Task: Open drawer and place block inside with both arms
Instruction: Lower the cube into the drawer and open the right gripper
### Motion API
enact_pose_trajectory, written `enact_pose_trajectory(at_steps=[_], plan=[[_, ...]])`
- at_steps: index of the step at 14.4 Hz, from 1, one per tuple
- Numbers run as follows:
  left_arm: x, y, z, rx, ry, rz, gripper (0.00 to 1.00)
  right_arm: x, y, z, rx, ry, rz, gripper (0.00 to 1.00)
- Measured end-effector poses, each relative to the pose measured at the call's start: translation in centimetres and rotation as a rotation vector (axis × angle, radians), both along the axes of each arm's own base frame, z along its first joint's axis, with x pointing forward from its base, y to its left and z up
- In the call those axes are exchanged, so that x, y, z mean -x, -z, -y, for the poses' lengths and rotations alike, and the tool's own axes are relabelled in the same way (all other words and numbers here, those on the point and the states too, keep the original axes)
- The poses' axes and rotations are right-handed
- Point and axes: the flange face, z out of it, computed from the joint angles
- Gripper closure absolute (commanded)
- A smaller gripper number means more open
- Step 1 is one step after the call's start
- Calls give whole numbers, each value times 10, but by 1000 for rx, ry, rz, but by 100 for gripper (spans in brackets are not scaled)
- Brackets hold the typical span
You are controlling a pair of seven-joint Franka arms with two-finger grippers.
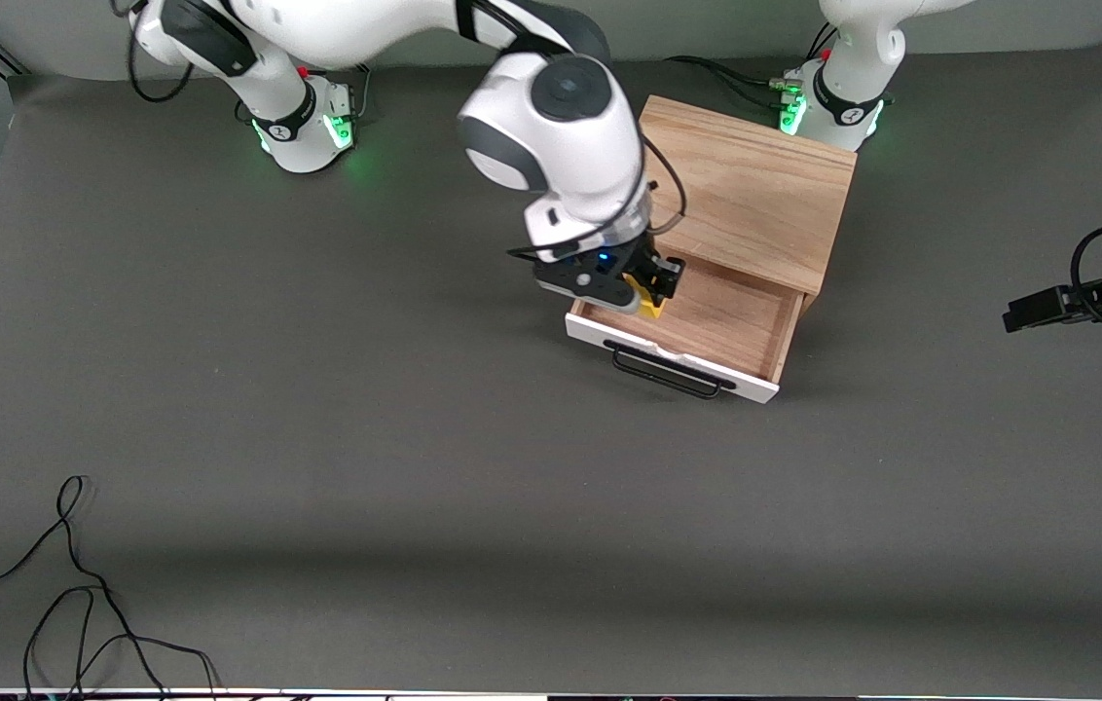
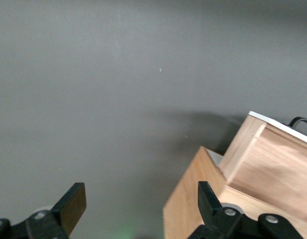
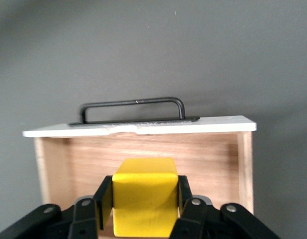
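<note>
Two arms share this job, and only one is loaded at present. Nearest the front camera lies a loose black cable (image 1: 74, 584) on the dark grey counter (image 1: 317, 438), well apart from the work area. Farther from that camera, the drawer (image 1: 707, 326) stands pulled out of its oak-grain wooden box (image 1: 755, 195), white front and black bar handle (image 1: 665, 373) facing the camera, so the light wood interior is exposed from above. That open state is what allows a top-down placement.

The right hand (image 1: 650, 292) hangs over the drawer's interior, at the end toward the right arm, its fingers (image 3: 104, 196) pinching the yellow block (image 3: 143, 196) on two opposing faces. The block is held there; whether it touches the drawer floor cannot be told.

The left hand (image 2: 138, 209) waits with fingers spread, empty, off the left arm's end of the box, presumably withdrawn to keep the approach path free.
</note>
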Motion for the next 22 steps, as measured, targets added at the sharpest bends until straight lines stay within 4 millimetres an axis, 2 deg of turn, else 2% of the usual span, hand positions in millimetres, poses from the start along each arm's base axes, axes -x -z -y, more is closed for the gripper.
enact_pose_trajectory(at_steps=[2,3,6,7,8,10,11,12,13,17,19,20,22], plan=[[11,1,2,-9,93,23,0,6,38,-11,29,-10,-4,87],[16,1,3,-11,116,26,0,9,49,-15,36,-17,-12,87],[24,-10,6,-17,140,47,0,19,67,-23,56,-29,-12,86],[26,-15,8,-19,143,55,0,21,72,-25,62,-32,-12,83],[29,-18,10,-20,147,57,0,23,76,-27,67,-35,-13,69],[33,-24,15,-22,154,62,0,24,84,-28,72,-35,-15,53],[34,-26,17,-22,156,66,0,25,86,-29,73,-29,-15,53],[34,-28,17,-23,157,69,0,25,87,-30,74,-25,-12,35],[35,-29,17,-24,157,70,0,25,88,-30,72,-22,-8,2],[35,-29,33,-22,183,71,0,23,87,-30,79,-28,26,0],[36,-29,36,-22,189,71,0,17,76,-30,70,-20,41,0],[36,-29,37,-22,190,71,0,12,65,-26,76,-8,47,0],[35,-29,35,-23,187,71,0,-6,24,-8,90,30,67,0]])
